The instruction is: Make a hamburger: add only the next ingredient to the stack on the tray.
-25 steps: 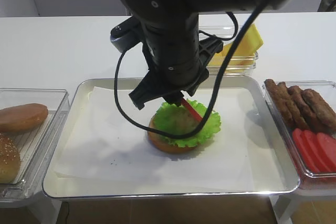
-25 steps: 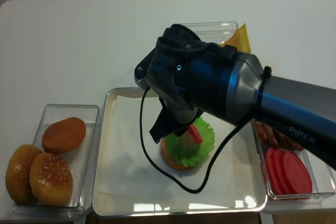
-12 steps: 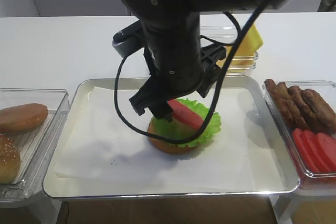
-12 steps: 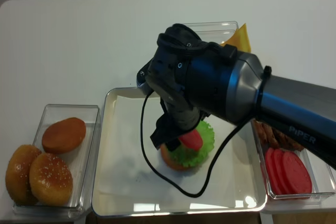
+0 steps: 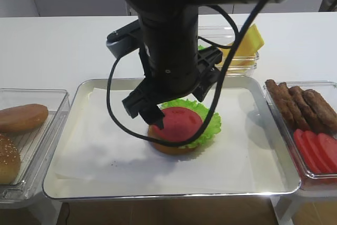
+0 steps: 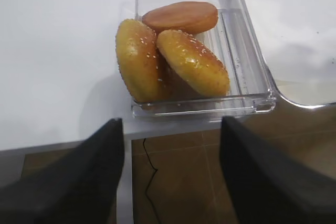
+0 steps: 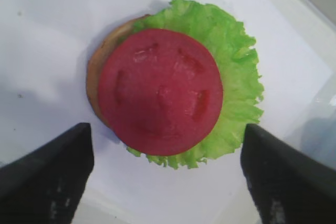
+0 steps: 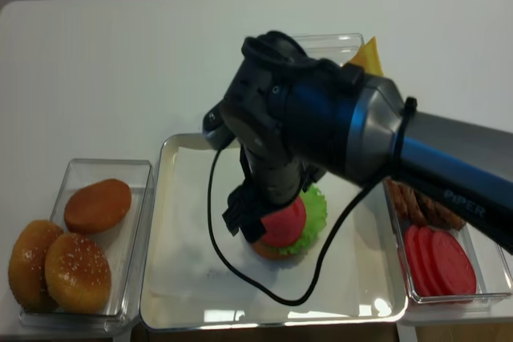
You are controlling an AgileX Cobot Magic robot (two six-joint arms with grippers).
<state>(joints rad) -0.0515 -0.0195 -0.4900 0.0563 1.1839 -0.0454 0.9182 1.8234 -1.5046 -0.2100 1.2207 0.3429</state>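
Observation:
A flat round red tomato slice point(image 7: 160, 98) lies on the stack point(image 5: 208, 122), covering most of the frilly green lettuce point(image 7: 233, 77) and the tan bun bottom point(image 7: 94, 74). The stack sits near the middle of the silver tray point(image 5: 105, 154) on its white paper liner. My right gripper point(image 7: 167, 129) hangs just above the stack, open, its black fingers point(image 7: 52, 171) wide on either side and touching nothing. Seen from the high view, the right gripper point(image 5: 171, 101) hides part of the stack's left side. My left gripper point(image 6: 172, 124) stands open and empty beyond the table's front edge, next to the bun bin.
A clear bin of bun halves point(image 6: 181, 59) stands left of the tray point(image 8: 152, 278). On the right, a bin point(image 5: 329, 85) holds brown meat patties point(image 5: 300, 104) and more tomato slices point(image 5: 318, 151). Yellow cheese slices point(image 5: 247, 46) sit in a bin behind the tray.
My right gripper has opened wide and let go of the tomato slice. The slice went from tilted between the fingers to lying flat on the lettuce.

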